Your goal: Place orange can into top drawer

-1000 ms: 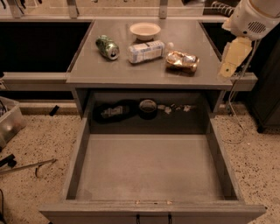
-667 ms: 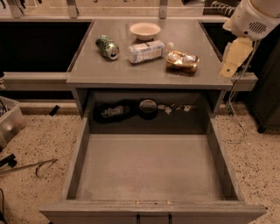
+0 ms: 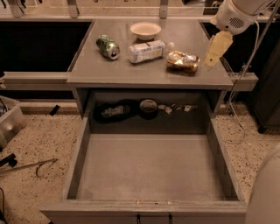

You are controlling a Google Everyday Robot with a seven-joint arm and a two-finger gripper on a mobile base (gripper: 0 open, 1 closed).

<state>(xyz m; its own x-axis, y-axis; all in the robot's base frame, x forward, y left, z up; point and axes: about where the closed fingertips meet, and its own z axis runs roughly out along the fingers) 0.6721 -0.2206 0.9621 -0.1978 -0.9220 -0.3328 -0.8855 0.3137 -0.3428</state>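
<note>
Positioned at the upper right, the gripper is seen hanging from the white arm over the right edge of the table, its pale yellow tip pointed downward. How far it is open cannot be told. Nothing is seen gripped in it.

Just to the left of the gripper's tip, near it but apart from it, the orange can is found lying on its side on the table. Further left from the gripper, the white-and-blue labelled bottle is laid on its side. Beyond that, the green can is also laid down, its end turned toward the front. A pale bowl is set upright behind the bottle, well to the gripper's left.

Below the gripper and to its left, the top drawer is pulled fully out, its flat grey bottom exposed. In the recess behind the drawer, a dark roll of tape and a dark bundle are seen. A thin cable is hung down to the speckled floor, below the gripper.
</note>
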